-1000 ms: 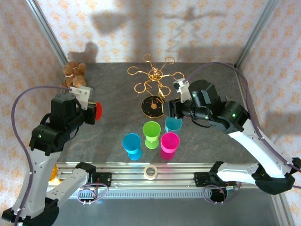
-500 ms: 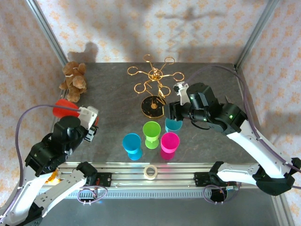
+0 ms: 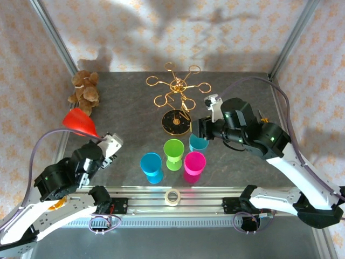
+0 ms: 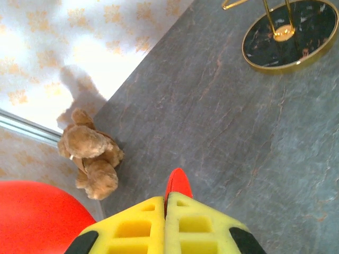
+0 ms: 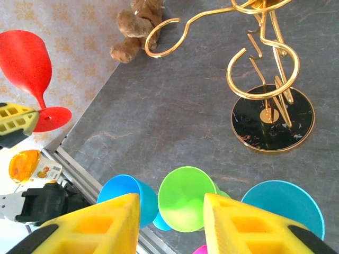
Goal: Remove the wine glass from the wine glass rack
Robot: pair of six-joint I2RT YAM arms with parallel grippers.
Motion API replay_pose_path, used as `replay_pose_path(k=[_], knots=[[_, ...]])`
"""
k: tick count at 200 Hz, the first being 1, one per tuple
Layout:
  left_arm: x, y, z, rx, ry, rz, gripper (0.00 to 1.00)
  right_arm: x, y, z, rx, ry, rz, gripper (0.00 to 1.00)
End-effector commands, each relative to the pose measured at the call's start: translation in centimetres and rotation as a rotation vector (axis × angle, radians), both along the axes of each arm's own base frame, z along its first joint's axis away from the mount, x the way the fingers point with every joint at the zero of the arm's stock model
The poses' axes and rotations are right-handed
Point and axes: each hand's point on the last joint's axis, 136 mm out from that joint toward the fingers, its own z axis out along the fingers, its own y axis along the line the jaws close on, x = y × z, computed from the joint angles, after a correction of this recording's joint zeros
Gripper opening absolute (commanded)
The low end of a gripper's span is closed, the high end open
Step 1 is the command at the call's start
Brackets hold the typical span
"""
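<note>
— Four cups crowd the near edge of the desk (image 3: 129, 108): blue cup (image 3: 151, 166), green cup (image 3: 173, 152), pink cup (image 3: 194, 164), teal cup (image 3: 198, 143). Is the task's glass among them?

— No. The red wine glass (image 5: 25, 55) is aloft over the desk's left edge, its thin foot pinched flat in the left claw (image 4: 165, 201). I'd guess the foot is gripped to leave the bowl free.

— And the right claw (image 5: 170, 196)?

— Partly open, gripping nothing. It hovers above the cups and looks toward the rack, probably to keep clear.

— The wine glass rack (image 3: 176, 86)?

— Farther back, toward the far edge, upright on its black base (image 5: 249, 124). Every looped arm I can see is bare, so the glass is off and only setting it down seems left. A teddy bear (image 3: 84, 91) slumps at the far left corner.
</note>
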Motion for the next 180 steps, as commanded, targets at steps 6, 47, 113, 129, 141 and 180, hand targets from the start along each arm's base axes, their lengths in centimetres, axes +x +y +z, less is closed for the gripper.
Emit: replay_pose_path(k=[6, 47, 113, 129, 141, 180], knots=[[0.7, 0.7, 0.3, 0.148, -0.102, 0.019, 0.00, -0.3, -0.2, 0.8, -0.007, -0.038, -0.013, 0.36], [0.6, 0.6, -0.2, 0.262, -0.185, -0.008, 0.00, -0.2, 0.3, 1.5, -0.042, -0.077, -0.008, 0.36], [0.3, 2.6, -2.8, 0.486, -0.263, 0.002, 0.00, 0.4, 4.0, 4.1, -0.094, -0.120, 0.102, 0.36], [0.2, 3.1, -3.4, 0.518, -0.272, 0.009, 0.00, 0.3, 5.2, 4.8, -0.101, -0.131, 0.139, 0.36], [0.2, 3.2, -3.8, 0.538, -0.277, 0.012, 0.00, 0.2, 6.3, 5.3, -0.102, -0.138, 0.181, 0.36], [0.5, 3.1, -4.5, 0.605, -0.305, 0.016, 0.00, -0.5, 10.3, 7.2, -0.117, -0.185, 0.316, 0.36]])
